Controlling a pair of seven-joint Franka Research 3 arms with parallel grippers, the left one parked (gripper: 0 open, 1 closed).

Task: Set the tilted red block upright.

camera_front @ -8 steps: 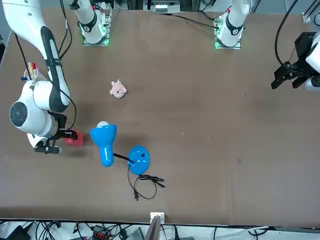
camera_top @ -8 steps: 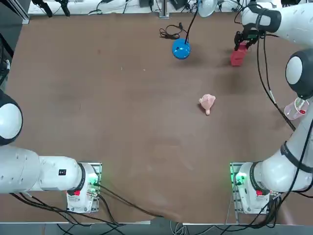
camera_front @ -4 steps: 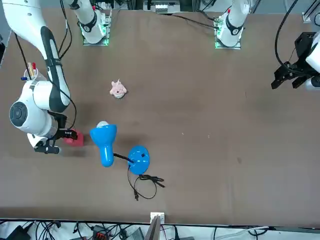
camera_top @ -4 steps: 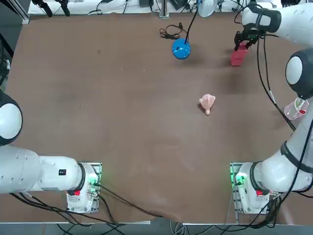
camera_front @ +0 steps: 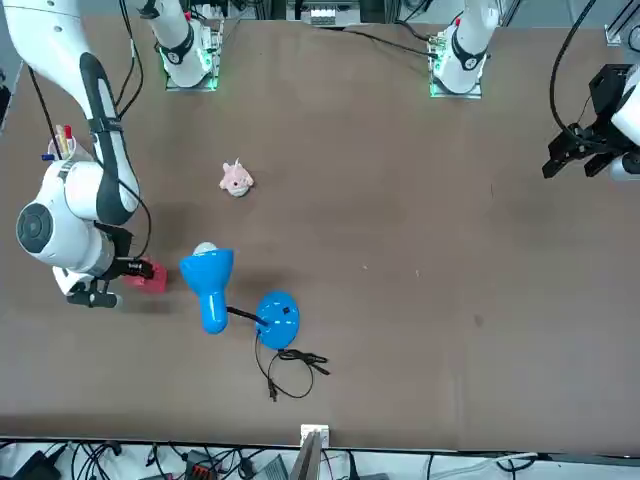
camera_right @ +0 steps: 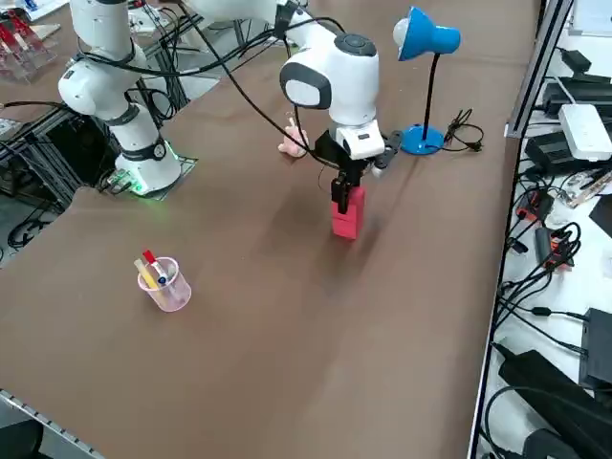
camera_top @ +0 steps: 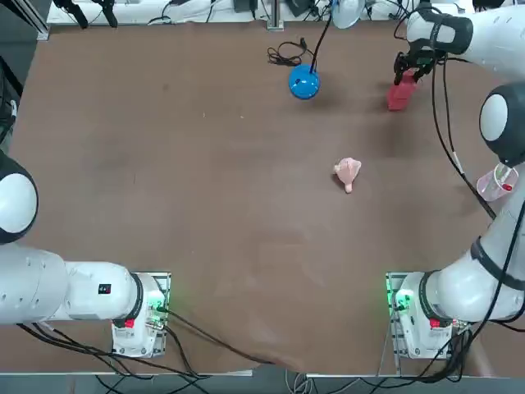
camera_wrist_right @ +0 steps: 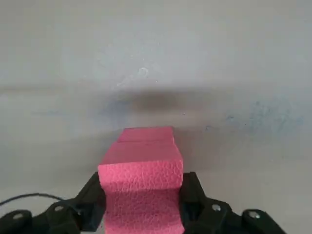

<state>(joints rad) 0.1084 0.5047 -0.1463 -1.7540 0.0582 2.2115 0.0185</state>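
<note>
- Right wrist view puts you closest: the right tool (camera_wrist_right: 141, 204) pinches the red block (camera_wrist_right: 142, 170), one black finger (camera_wrist_right: 92, 202) pressed on each side of it.
- From the right side you can see the block held upright above the desk (camera_right: 287, 316), the tool gripping its top end.
- Nearer the bases, you find a pale pink lumpy object (camera_top: 348, 173) lying mid-desk, well apart from the block.
- Beside the block at the far edge, you have a blue lamp (camera_right: 426, 57) with its round base (camera_top: 303, 82) and a coiled black cable (camera_top: 286, 55).
- At the robot's right edge sits a clear cup of pens (camera_right: 164, 280).
</note>
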